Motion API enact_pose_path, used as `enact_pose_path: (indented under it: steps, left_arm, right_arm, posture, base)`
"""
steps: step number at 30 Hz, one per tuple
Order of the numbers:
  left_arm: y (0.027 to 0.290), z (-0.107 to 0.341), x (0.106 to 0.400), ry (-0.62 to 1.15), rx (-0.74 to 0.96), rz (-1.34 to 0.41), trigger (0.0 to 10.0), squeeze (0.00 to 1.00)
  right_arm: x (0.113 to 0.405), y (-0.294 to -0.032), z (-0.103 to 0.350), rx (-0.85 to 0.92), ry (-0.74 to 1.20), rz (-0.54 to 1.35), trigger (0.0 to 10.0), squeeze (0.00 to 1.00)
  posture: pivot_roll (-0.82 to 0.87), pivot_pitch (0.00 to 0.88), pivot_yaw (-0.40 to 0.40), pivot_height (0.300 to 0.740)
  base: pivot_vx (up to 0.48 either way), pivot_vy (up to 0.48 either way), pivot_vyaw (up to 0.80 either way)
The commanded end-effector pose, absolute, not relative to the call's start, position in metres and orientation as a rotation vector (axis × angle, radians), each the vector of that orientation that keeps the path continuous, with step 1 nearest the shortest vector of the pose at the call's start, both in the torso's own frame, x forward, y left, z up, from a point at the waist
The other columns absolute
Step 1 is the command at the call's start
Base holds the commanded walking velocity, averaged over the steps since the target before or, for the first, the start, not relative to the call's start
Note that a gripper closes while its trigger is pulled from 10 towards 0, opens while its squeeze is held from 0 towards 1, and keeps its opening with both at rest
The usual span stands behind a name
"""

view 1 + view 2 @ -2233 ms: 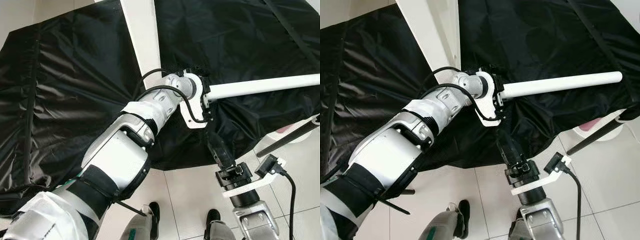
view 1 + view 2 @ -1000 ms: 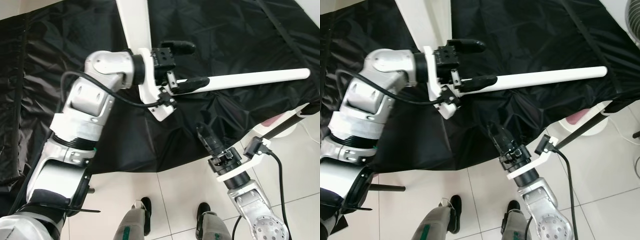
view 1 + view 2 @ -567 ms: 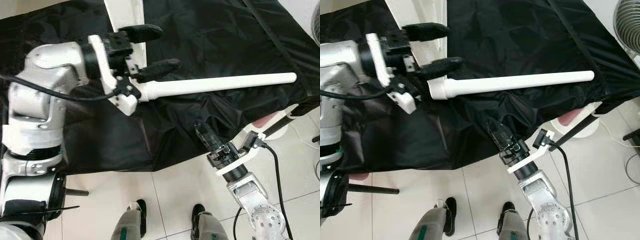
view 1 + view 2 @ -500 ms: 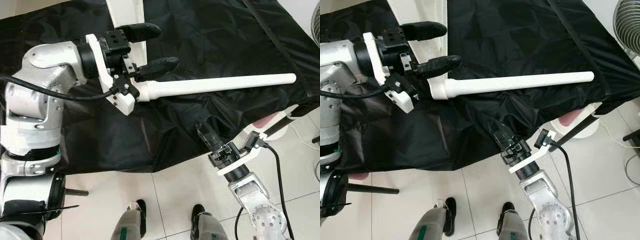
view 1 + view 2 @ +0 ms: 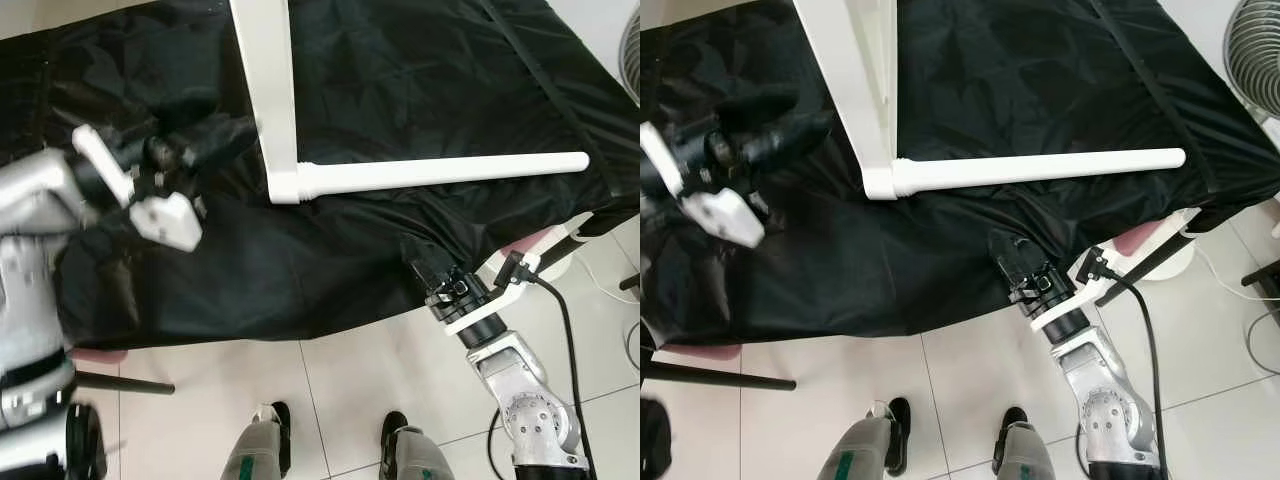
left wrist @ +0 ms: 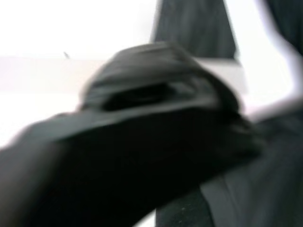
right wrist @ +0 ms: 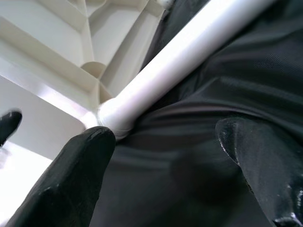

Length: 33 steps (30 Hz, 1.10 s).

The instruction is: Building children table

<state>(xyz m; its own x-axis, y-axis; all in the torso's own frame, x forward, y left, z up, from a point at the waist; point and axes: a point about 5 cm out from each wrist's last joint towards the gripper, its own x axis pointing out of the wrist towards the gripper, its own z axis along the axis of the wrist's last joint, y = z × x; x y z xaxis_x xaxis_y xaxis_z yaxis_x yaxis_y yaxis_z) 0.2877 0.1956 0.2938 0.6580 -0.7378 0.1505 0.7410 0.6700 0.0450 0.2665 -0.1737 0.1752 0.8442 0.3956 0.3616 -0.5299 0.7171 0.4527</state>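
On the black crinkled fabric sheet [image 5: 420,90], a long white round plastic table leg [image 5: 450,172] lies crosswise, its flanged end seated at the corner of the white plastic table top [image 5: 268,80], which stands on edge and runs away from the robot. Right wrist view shows the joint close up: leg end butted into a socket among the moulded ribs on the top's underside.

Left gripper [image 5: 205,135] sits off to the robot's left of the joint, over the black sheet, apart from both leg and table top. Heavily motion-blurred (left wrist view is a dark smear too), so cannot tell whether its fingers are parted or together.

Right gripper [image 5: 1012,256] low at the near edge of the sheet, just below the leg, not touching it. Its fingers [image 7: 71,175] stand spread wide in the right wrist view, nothing between them but black fabric.

White tiled floor [image 5: 330,400] below the sheet's edge. Robot's two feet [image 5: 275,420] visible on it. A white fan [image 5: 1255,45] at the far right edge. Black cable [image 5: 1150,330] trails from the right wrist.
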Motion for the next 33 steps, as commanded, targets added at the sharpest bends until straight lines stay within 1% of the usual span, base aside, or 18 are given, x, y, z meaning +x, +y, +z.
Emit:
enact_pose_path:
  steps: [1,3,4,5,6,7,12,21,23,33]
  left_arm:
    - [0.199,0.29,0.288,-0.144,-0.02,-0.798,10.0,0.0]
    - [0.201,0.282,0.289,-0.124,-0.04,-0.767,10.0,0.0]
    - [0.204,0.272,0.292,-0.097,-0.058,-0.719,10.0,0.0]
    - [0.204,0.272,0.292,-0.097,-0.058,-0.719,10.0,0.0]
    - [0.206,0.26,0.294,-0.08,-0.077,-0.641,10.0,0.0]
    - [0.204,0.256,0.294,-0.076,-0.087,-0.633,10.0,0.0]
    - [0.197,0.255,0.291,-0.092,-0.085,-0.623,10.0,0.0]
    - [0.194,0.252,0.291,-0.103,-0.095,-0.584,10.0,0.0]
    - [0.196,0.25,0.293,-0.12,-0.125,-0.526,10.0,0.0]
    - [0.193,0.248,0.293,-0.126,-0.129,-0.531,10.0,0.0]
  right_arm:
    - [0.265,-0.176,0.171,0.552,-0.238,0.481,10.0,0.0]
    - [0.265,-0.175,0.172,0.537,-0.24,0.481,10.0,0.0]
    - [0.265,-0.173,0.174,0.52,-0.242,0.495,10.0,0.0]
    - [0.265,-0.173,0.174,0.52,-0.242,0.495,10.0,0.0]
    - [0.266,-0.169,0.177,0.497,-0.252,0.512,10.0,0.0]
    - [0.267,-0.167,0.178,0.486,-0.258,0.524,10.0,0.0]
    - [0.271,-0.166,0.18,0.471,-0.272,0.542,10.0,0.0]
    - [0.273,-0.166,0.182,0.456,-0.282,0.541,10.0,0.0]
    - [0.275,-0.166,0.183,0.446,-0.292,0.543,10.0,0.0]
    - [0.278,-0.17,0.186,0.437,-0.305,0.546,10.0,0.0]
  posture:
    - [0.12,0.218,0.071,0.74]
    - [0.12,0.216,0.069,0.74]
    - [0.12,0.2,0.057,0.74]
    - [0.12,0.2,0.057,0.74]
    - [0.12,0.193,0.052,0.74]
    - [0.11,0.186,0.049,0.74]
    - [0.12,0.174,0.042,0.74]
    - [0.11,0.159,0.03,0.74]
    - [0.11,0.144,0.023,0.74]
    - [0.11,0.129,0.015,0.74]
  base:
    - [0.0,0.0,0.0]
    - [0.0,0.0,0.0]
    - [0.0,0.0,0.0]
    - [0.0,0.0,0.0]
    - [0.0,0.0,0.0]
    - [0.0,0.0,0.0]
    - [0.0,0.0,0.0]
    - [0.0,0.0,0.0]
    - [0.0,0.0,0.0]
    - [0.0,0.0,0.0]
